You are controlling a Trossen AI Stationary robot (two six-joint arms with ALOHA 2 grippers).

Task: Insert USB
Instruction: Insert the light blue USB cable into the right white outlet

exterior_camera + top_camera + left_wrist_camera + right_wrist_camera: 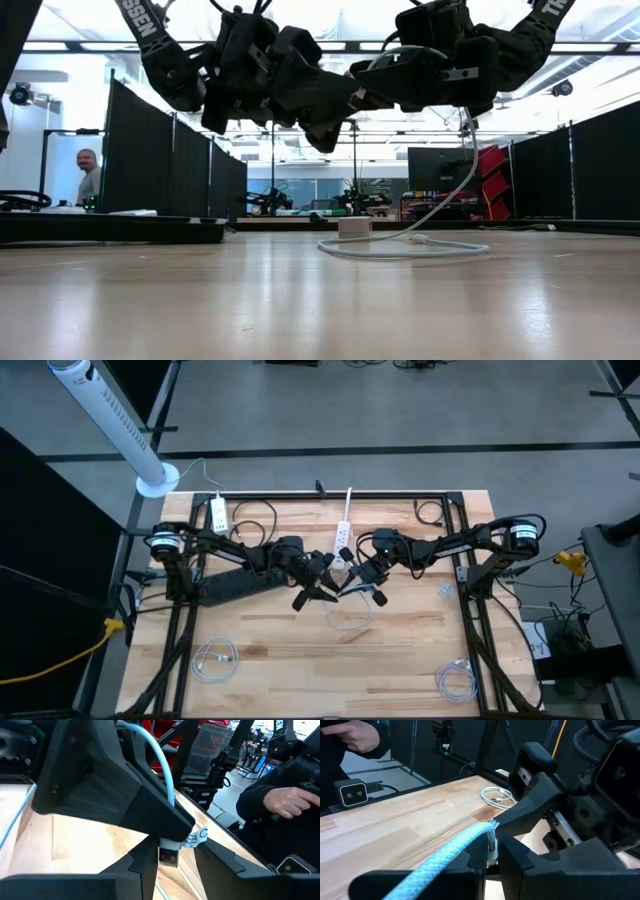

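Note:
My right gripper (362, 578) hovers over the table's middle, shut on a USB plug (169, 854) with a white housing and a light blue braided cable (447, 852). The cable drops to the table and lies there in a loop (405, 245). My left gripper (318, 585) faces it from the left, open. Its two fingers (137, 867) stand on either side of the plug's metal end; whether they touch it I cannot tell. A white power strip (343, 540) lies just beyond both grippers. A small white cube (355, 227) sits on the table by the loop. My right gripper pinches the plug's white housing (492, 845) between its two fingers. The metal end (169, 859) sticks out past the fingertips toward my left gripper. The plug is lifted clear of the table, and the cable runs back between the fingers and hangs slack.
A black power strip (235, 585) lies under my left arm and a white power strip at the far left. Coiled white cables lie near left (215, 658) and near right (455, 678). A person's hand (287, 800) shows beyond the table.

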